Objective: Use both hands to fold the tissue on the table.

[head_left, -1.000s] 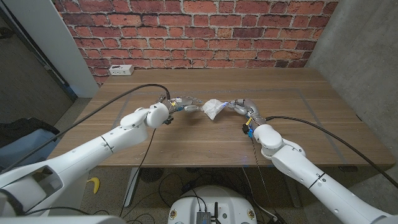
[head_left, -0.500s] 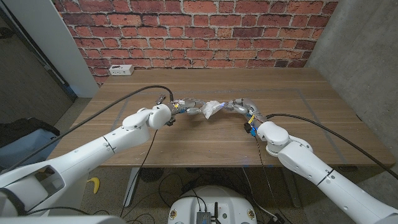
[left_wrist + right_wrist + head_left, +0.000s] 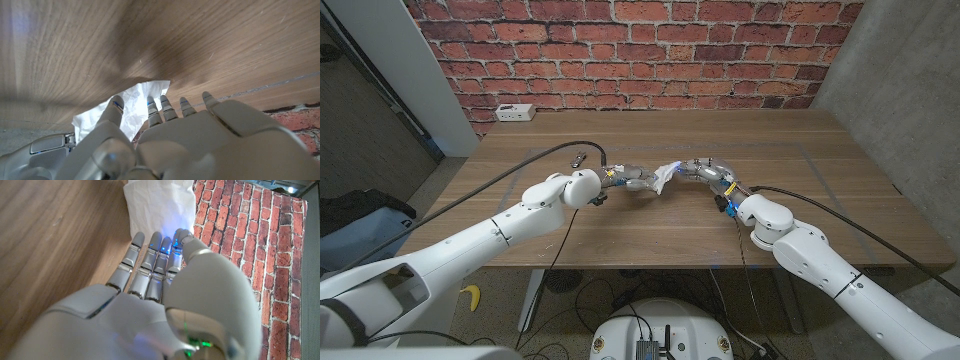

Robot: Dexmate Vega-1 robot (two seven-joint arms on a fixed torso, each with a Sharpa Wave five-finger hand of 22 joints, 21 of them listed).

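1. Near the middle of the wooden surface (image 3: pixel 650 225), just toward twelve o'clock of centre, both arms meet at the white tissue (image 3: pixel 665 177).
2. The left arm comes in from seven o'clock and stretches toward two o'clock; the left robot hand (image 3: pixel 632 177) reaches along the surface to the tissue's nine o'clock side.
3. In the left wrist view, the left robot hand (image 3: pixel 165 135) has its fingers (image 3: pixel 161 107) extended side by side with the tips at the tissue (image 3: pixel 127 112); whether it pinches the sheet I cannot tell.
4. The right arm comes in from five o'clock and bends toward ten o'clock; the right robot hand (image 3: pixel 705 170) meets the tissue's three o'clock side.
5. In the right wrist view, the right robot hand (image 3: pixel 160 280) holds its fingers (image 3: pixel 150 262) straight and close together, tips on the edge of the tissue (image 3: pixel 160 202); a firm pinch cannot be told.
6. The tissue is bunched between the two hands, its long axis running roughly from seven o'clock to one o'clock.
7. A white power strip (image 3: pixel 515 112) lies at the surface's eleven o'clock corner, before the brick wall (image 3: pixel 640 50).
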